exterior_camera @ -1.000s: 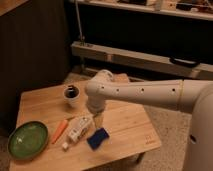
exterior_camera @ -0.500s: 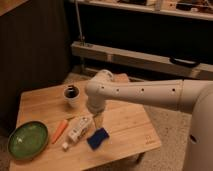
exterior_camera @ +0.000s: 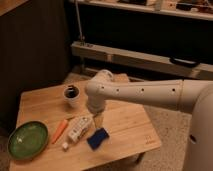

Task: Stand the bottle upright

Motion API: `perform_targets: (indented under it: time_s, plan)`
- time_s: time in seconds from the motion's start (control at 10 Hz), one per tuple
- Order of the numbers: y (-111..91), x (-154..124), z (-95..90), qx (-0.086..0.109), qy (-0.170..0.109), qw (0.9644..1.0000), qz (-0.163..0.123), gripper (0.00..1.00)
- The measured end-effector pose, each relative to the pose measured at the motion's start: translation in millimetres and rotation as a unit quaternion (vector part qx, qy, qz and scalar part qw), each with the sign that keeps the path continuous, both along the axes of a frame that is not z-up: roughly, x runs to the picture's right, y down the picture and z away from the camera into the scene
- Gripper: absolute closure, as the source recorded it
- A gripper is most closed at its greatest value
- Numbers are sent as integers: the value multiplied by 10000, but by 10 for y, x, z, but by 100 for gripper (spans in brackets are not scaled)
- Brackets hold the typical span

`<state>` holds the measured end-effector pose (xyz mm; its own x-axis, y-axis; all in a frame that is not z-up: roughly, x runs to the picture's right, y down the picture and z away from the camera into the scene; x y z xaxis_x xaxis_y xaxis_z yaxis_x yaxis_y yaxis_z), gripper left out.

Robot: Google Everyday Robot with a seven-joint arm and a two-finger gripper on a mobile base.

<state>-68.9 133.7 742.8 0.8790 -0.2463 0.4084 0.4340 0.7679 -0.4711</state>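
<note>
The hand (exterior_camera: 98, 119) hangs low over the surface (exterior_camera: 130, 125), spread wide and holding nothing. The bottle (exterior_camera: 80, 129) lies on its side just beside the hand, with its cap end pointing away from the hand toward the near edge. Risk: the sponge (exterior_camera: 97, 138) sits just in front of the hand and close to the bottle, so an off-line descent could pinch the sponge instead. Risk: the carrot (exterior_camera: 60, 130) lies just beyond the bottle, so a sideways push could roll the bottle against it. Risk: a grip near one end may let the bottle swing and topple on release. The fingertips are hard to make out, so contact with the bottle cannot be confirmed. The arm is cut off at the frame edge
</note>
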Motion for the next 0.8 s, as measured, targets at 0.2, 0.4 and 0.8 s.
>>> perform_targets:
  time_s: [0.2, 0.4, 0.8]
  plan:
    - [-13, -58, -61, 124, -131, 9998, -46, 20]
    - [45, -241, -280, 310, -379, 9983, -309, 20]
    - [144, -673, -536, 636, -811, 9907, -886, 20]
